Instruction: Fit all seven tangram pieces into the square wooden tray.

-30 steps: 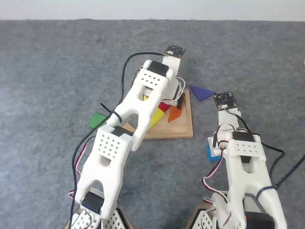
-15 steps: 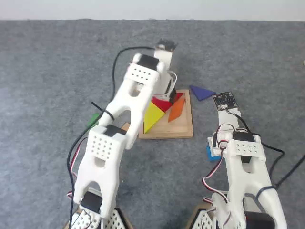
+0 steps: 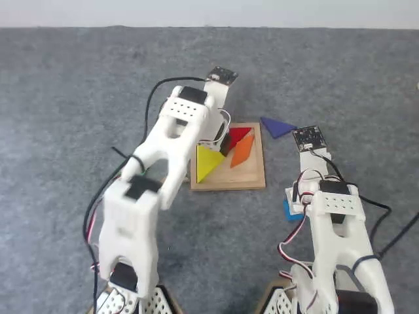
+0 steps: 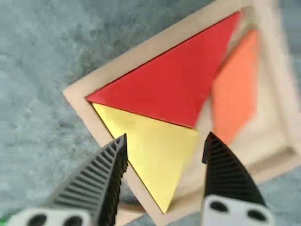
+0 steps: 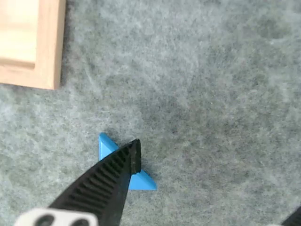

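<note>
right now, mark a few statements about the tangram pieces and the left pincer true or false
The red triangle lies in the tray. True.
The left pincer is shut on the yellow triangle. False: it is open, over that piece.
The blue triangle is inside the tray. False: it lies on the carpet, outside it.
The purple triangle lies outside the tray. True.

Light even and diffuse, from above; grey mat (image 3: 65,98) bright, no glare. Shadows soft and short: a dim band on the mat along the wooden tray's (image 5: 47,70) outer wall, a thin dark rim beside the blue piece (image 5: 106,143)
</note>
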